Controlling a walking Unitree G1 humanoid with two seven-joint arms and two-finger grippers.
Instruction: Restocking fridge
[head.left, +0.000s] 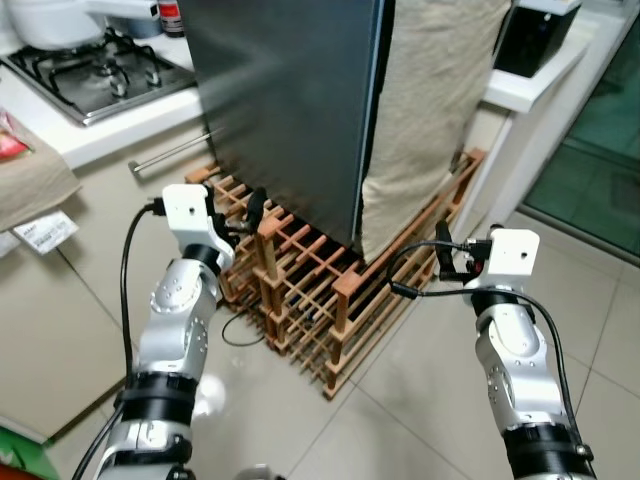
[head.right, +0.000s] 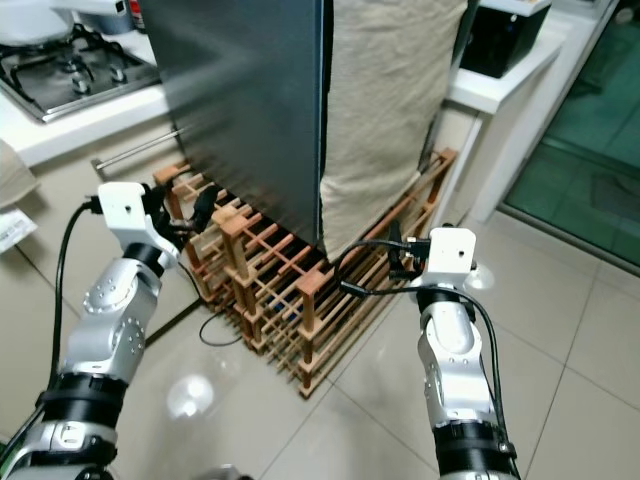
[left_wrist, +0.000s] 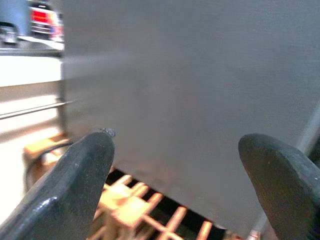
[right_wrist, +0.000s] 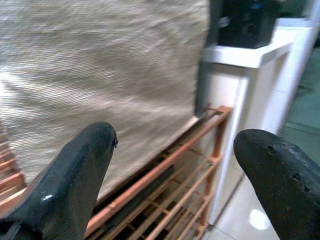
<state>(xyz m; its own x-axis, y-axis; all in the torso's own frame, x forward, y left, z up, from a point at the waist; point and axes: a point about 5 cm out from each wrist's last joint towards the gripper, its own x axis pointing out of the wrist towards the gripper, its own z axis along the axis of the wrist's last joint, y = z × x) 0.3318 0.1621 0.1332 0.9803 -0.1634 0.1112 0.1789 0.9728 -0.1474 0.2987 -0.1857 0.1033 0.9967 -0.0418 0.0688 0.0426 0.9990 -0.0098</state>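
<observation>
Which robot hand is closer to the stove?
Left. The left gripper is raised on the stove's side, before the dark fridge door. The right gripper is farther off, by the beige cloth.

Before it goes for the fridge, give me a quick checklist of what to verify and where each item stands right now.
1. Left gripper open: ok, the left wrist view shows its two fingers spread wide.
2. Right gripper open: ok, fingers wide apart in the right wrist view.
3. Both grippers free of load: ok, nothing sits between either pair of fingers.
4. Fridge door shut: ok by the look of it, the dark front is flat and closed.
5. Handle located: cannot tell, no handle can be made out on the door.
6. Path low down: not ok, a wooden rack stands on the floor under and in front of the fridge, and a beige cloth hangs down its side.
</observation>
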